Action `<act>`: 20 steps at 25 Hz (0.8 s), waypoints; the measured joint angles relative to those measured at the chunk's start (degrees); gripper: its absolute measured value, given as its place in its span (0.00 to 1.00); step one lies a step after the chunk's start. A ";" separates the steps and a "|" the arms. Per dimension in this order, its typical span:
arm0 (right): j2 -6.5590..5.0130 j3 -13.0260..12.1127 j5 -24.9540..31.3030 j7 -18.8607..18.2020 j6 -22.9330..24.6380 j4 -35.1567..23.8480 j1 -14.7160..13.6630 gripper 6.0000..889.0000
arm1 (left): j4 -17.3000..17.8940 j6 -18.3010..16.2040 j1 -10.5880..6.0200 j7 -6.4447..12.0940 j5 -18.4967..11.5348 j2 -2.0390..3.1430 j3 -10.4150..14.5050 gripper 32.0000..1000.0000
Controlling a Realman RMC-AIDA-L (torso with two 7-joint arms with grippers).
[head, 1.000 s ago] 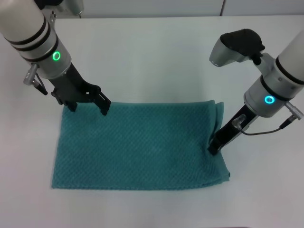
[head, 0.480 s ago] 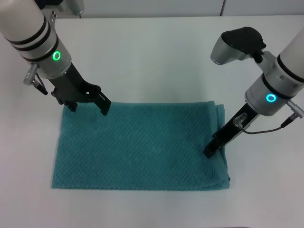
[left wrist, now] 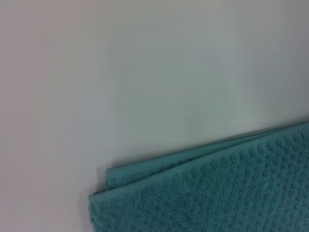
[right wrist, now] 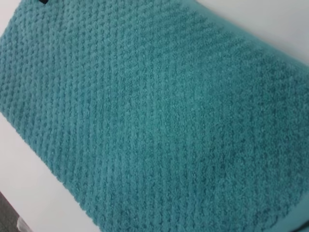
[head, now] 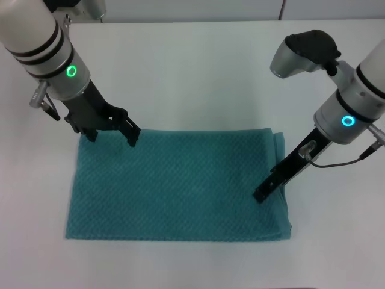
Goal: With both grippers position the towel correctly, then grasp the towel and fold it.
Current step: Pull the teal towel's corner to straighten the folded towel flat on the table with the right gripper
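The teal towel (head: 180, 183) lies flat on the white table (head: 198, 72), with layered edges at its right side. My left gripper (head: 112, 138) hangs open at the towel's far left corner, both fingertips just above the far edge. My right gripper (head: 262, 194) reaches down at a slant and its tip is on the towel, a little inside the right edge. The left wrist view shows a layered towel corner (left wrist: 203, 193) on the bare table. In the right wrist view the towel's waffle weave (right wrist: 159, 121) fills nearly the whole picture.
White table surface surrounds the towel on all sides. A grey strip beyond the table's far edge runs along the top of the head view. Nothing else lies on the table.
My right gripper has opened just inside the towel's right edge. The left gripper has stayed put.
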 joint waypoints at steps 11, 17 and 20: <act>-0.02 -0.16 -0.25 0.48 -0.53 -1.17 -0.59 0.97 | 0.00 0.09 0.00 0.00 0.00 0.00 0.17 0.91; -0.10 0.06 -0.37 0.50 -0.75 -1.16 -0.62 0.97 | 0.02 0.33 0.44 0.00 0.18 0.12 0.25 0.91; -0.16 0.24 -0.26 0.50 -1.33 -2.03 -0.96 0.97 | 0.23 0.47 0.74 0.00 0.63 0.22 0.27 0.91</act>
